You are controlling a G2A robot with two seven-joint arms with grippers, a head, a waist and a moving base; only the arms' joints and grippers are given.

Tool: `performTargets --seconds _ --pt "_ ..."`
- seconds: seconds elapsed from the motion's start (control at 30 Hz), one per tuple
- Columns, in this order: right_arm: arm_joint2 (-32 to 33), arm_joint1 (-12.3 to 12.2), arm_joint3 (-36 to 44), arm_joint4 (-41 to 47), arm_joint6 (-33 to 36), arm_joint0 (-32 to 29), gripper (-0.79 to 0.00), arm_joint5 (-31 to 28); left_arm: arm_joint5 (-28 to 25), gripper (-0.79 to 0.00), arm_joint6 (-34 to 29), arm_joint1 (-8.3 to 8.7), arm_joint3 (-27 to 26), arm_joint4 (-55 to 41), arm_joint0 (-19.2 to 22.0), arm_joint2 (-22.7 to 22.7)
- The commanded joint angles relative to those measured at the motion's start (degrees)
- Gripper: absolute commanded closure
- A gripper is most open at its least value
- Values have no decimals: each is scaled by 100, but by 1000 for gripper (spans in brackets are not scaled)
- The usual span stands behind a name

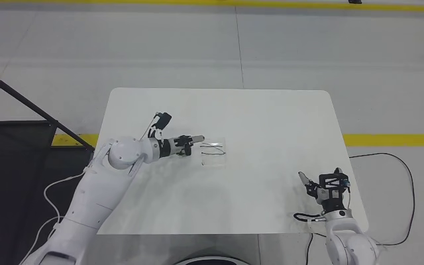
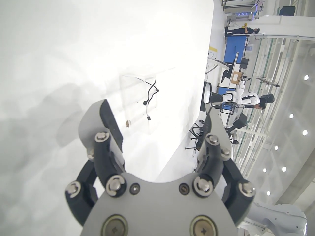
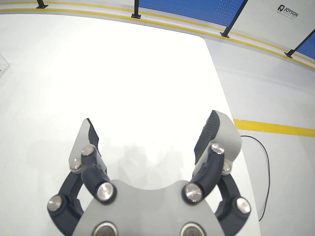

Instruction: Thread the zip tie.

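Thin black zip ties [image 1: 213, 150] lie on a clear plate [image 1: 213, 163] near the middle of the white table [image 1: 265, 119]. In the left wrist view the zip ties [image 2: 150, 94] curl across that clear plate [image 2: 128, 94]. My left gripper [image 1: 197, 140] hovers just left of the plate, open, with nothing between its fingers [image 2: 109, 121]. My right gripper [image 1: 324, 180] stands open at the table's front right corner, far from the ties; its pads [image 3: 205, 133] hold nothing.
The clear plate's corner [image 3: 4, 66] shows at the edge of the right wrist view. A black cable [image 1: 391, 199] loops on the floor beside the table's right edge. Yellow floor tape [image 1: 384, 140] runs past the table.
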State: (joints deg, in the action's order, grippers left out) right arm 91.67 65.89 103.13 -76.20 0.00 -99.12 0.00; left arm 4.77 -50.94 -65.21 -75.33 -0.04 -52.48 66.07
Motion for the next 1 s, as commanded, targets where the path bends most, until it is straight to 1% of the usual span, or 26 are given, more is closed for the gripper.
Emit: performTargets --seconds 0.0,0.07,0.13,0.2,0.33,0.4,0.47,0.5,0.53,0.6,0.63,0.73,0.77,0.83,0.97 --pt "0 0 0 0 0 0 -785 0 20 -606 53 -6 12 14 12 -25" --pt "0 0 0 0 0 0 -785 0 33 -616 71 -14 33 21 35 -59" --pt "0 0 0 0 0 0 -785 0 51 -579 86 -29 73 5 71 -108" --pt "0 0 0 0 0 0 -785 0 88 -573 157 -47 120 45 110 -179" --pt "0 0 0 0 0 0 -785 0 131 -591 327 -85 196 107 166 -304" --pt "0 0 0 0 0 0 -785 0 131 -585 369 -99 233 105 193 -340" --pt "0 0 0 0 0 0 -785 0 113 -551 372 -109 271 107 213 -370" --pt "0 0 0 0 0 0 -785 0 102 -511 364 -113 286 110 221 -385" --pt "0 0 0 0 0 0 -785 0 92 -496 360 -116 300 117 230 -399" --pt "0 0 0 0 0 0 -785 0 78 -502 361 -123 327 116 244 -419" --pt "0 0 0 0 0 0 -785 0 64 -486 377 -128 339 148 253 -440" --pt "0 0 0 0 0 0 -785 0 61 -425 421 -138 357 173 264 -468" --pt "0 0 0 0 0 0 -785 0 58 -382 412 -140 361 180 268 -475" --pt "0 0 0 0 0 0 -785 0 53 -348 348 -143 381 161 281 -486" --pt "0 0 0 0 0 0 -785 0 50 -336 308 -147 410 154 307 -489"
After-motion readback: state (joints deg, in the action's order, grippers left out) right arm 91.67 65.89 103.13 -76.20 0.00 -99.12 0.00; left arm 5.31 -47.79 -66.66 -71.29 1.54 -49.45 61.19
